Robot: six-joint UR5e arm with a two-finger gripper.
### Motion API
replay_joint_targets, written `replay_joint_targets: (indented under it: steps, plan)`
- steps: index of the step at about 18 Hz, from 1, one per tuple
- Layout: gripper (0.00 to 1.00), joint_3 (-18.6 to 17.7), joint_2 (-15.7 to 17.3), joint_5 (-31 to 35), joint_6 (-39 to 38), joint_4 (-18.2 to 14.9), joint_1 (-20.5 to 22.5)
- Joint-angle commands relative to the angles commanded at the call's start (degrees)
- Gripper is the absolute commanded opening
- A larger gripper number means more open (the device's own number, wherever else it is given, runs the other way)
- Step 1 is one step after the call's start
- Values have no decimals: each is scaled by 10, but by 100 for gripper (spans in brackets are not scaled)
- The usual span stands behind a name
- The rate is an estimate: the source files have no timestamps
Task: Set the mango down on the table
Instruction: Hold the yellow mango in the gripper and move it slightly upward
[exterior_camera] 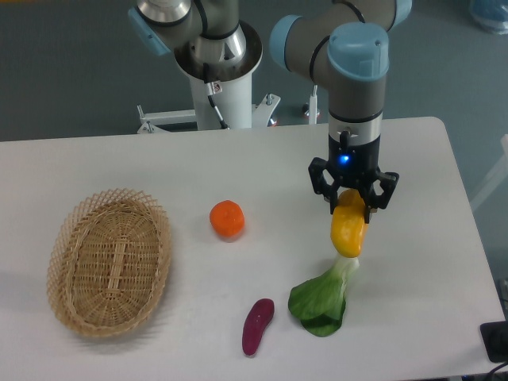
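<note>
The mango [348,230] is a smooth yellow oval fruit shading to orange at its top end. It hangs upright between the fingers of my gripper [351,203], which is shut on its upper end. The mango is held above the white table [278,167], right of centre. Its lower end overlaps the pale stem of a green leafy vegetable [321,302] in the image; I cannot tell whether they touch.
A round orange citrus fruit [227,219] lies mid-table. A purple vegetable [257,325] lies near the front edge, left of the leafy vegetable. An oval wicker basket [109,262] stands at the left. The robot base [218,79] is at the back.
</note>
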Motion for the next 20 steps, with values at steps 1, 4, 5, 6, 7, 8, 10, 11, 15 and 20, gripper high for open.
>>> replay_joint_targets:
  steps: [1,4,5,6,7,8,10,11,15,20]
  plan:
    - [59,-1,-2,1,0,0,-1]
    - [59,0,-4,1,-1,0,-1]
    - [59,0,-4,1,0,0,-1]
    - [59,0,-5,1,0,1,-1]
    - [59,2,-8,1,0,1,0]
    - [59,2,-11,1,0,2,-1]
    - [58,7,-25,2,0,6,-1]
    - [59,11,-36,3,0,15,-1]
    - [58,31,-90,19,34,42,1]
    - [58,-38,-81,25,205,44,48]
